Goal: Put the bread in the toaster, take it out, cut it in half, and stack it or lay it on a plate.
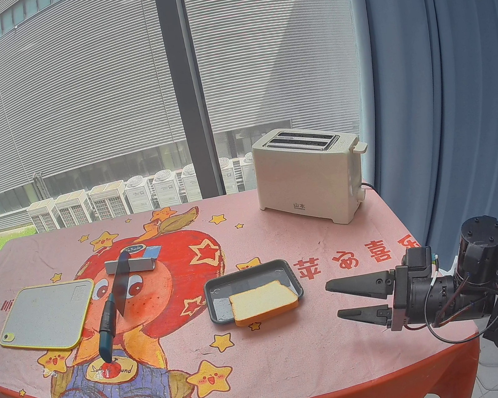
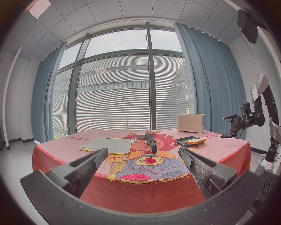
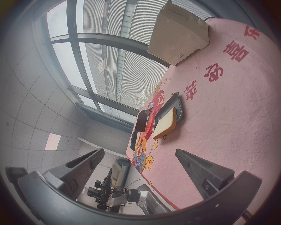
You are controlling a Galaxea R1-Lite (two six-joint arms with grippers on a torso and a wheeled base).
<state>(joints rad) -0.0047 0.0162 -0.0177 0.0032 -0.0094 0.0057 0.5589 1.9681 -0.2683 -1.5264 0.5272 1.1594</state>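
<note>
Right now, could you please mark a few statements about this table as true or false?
1. The bread lies on the dark tray. True.
2. The toaster holds a slice. False: its slots are empty.
3. The right gripper is open and empty. True.
4. The knife lies on the cutting board. False: it lies beside the board, blade propped on a grey rest.

The desk cloth [image 1: 350,343] is matt printed fabric. The toaster [image 1: 303,183] is smooth cream plastic with a soft sheen. The tray [image 1: 244,281] is dark and faintly glossy. The bread [image 1: 262,300] looks porous and matt. The cutting board [image 1: 48,315] is speckled matt plastic.
</note>
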